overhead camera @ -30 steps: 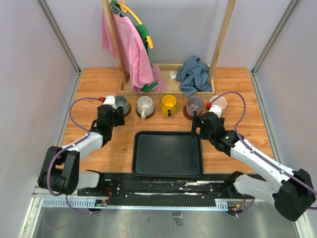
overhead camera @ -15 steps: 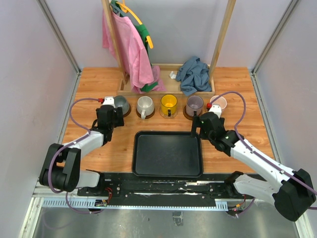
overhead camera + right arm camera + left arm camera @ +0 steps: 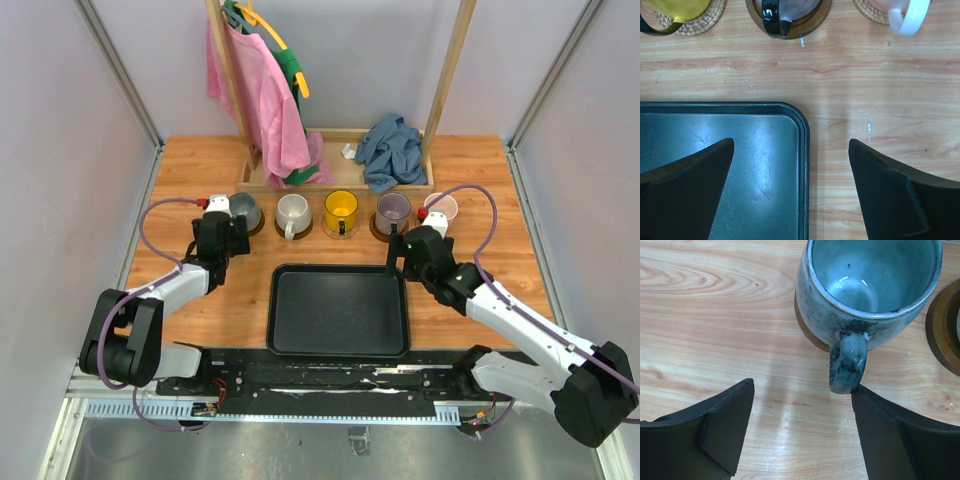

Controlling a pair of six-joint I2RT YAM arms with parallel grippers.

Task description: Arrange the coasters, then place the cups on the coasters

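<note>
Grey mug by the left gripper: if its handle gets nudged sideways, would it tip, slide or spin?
Grey mug looks squat and wide, so tipping seems unlikely. Its glossy glaze suggests rigid, slippery, chippable ceramic. Sitting on its coaster, it would probably pivot or slide.

Five cups on coasters, row behind tray.

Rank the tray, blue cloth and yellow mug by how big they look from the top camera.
Largest: tray, by far.
Middle: blue cloth, clearly smaller.
Smallest: yellow mug.
The gaps are wide, so the order is not in doubt.
</note>
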